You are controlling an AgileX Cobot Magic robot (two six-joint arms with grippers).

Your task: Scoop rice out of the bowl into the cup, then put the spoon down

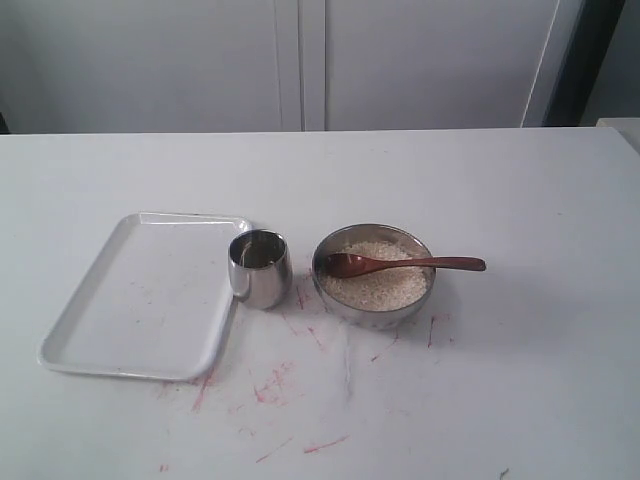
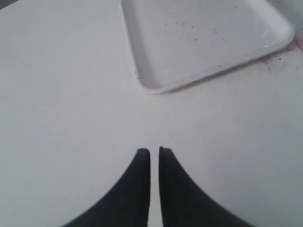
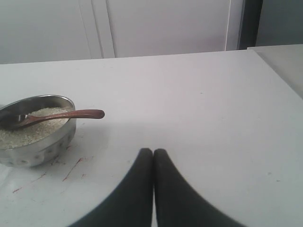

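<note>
The steel bowl [image 1: 375, 315] stands mid-table, filled with off-white rice [image 1: 385, 288]. The dark wooden spoon [image 1: 420, 264] lies across it, scoop on the rice and handle sticking out over the right rim. Just left of the bowl stands the small steel cup [image 1: 260, 268]. In the right wrist view the bowl [image 3: 40, 150] and the spoon [image 3: 71, 114] lie some way off from my right gripper [image 3: 153, 151], which is shut on nothing over bare table. My left gripper [image 2: 154, 150] has its fingers nearly together, holding nothing. Neither gripper shows in the exterior view.
A white rectangular tray [image 1: 140, 300] lies left of the cup, touching or nearly touching it; the left wrist view shows two corners of the tray [image 2: 203, 42] beyond the fingers. Red marks streak the tabletop [image 1: 270, 385] in front of the bowl. A white cabinet [image 1: 300, 60] stands behind the table.
</note>
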